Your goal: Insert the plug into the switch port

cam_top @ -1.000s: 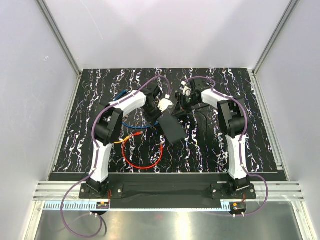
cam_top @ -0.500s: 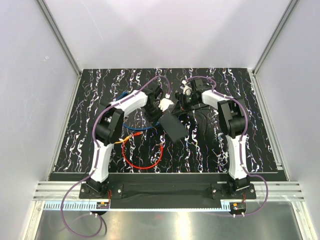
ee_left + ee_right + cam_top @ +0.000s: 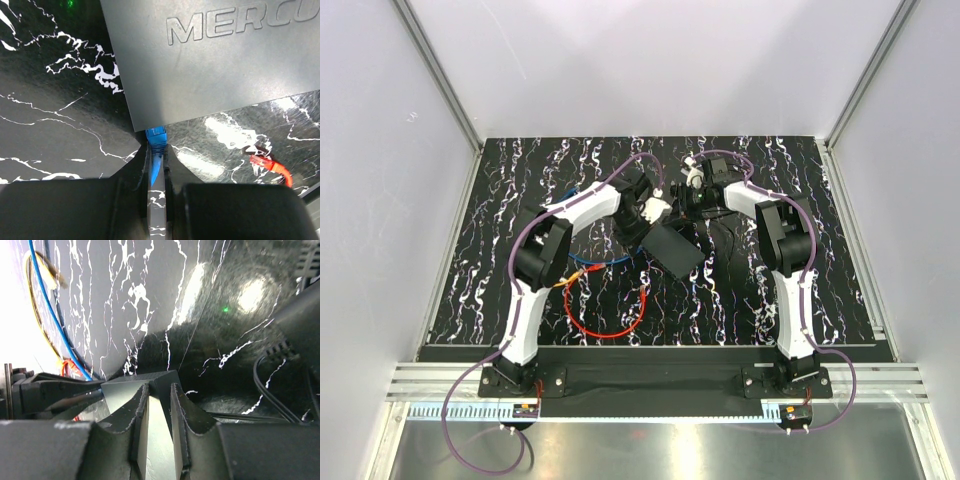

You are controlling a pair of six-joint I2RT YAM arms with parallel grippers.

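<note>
The switch is a flat matte black box (image 3: 675, 250) lying at a slant in the middle of the mat; its top fills the upper right of the left wrist view (image 3: 215, 65). My left gripper (image 3: 156, 150) is shut on the blue plug (image 3: 156, 139), whose tip meets the box's near edge. The port itself is hidden behind the plug. My right gripper (image 3: 160, 390) is shut on a corner of the switch (image 3: 165, 379). In the top view the left gripper (image 3: 642, 215) and right gripper (image 3: 688, 205) sit close together at the box's far end.
A red cable loop (image 3: 605, 325) lies near the front of the mat, its red plug (image 3: 270, 166) beside the box. The blue cable (image 3: 55, 315) and a yellow one (image 3: 42, 270) trail left. A black adapter (image 3: 300, 322) with a thin cord lies to the right.
The left gripper has moved slightly right with the blue plug. The switch box has swung with it, its near end drawing back toward the grippers.
</note>
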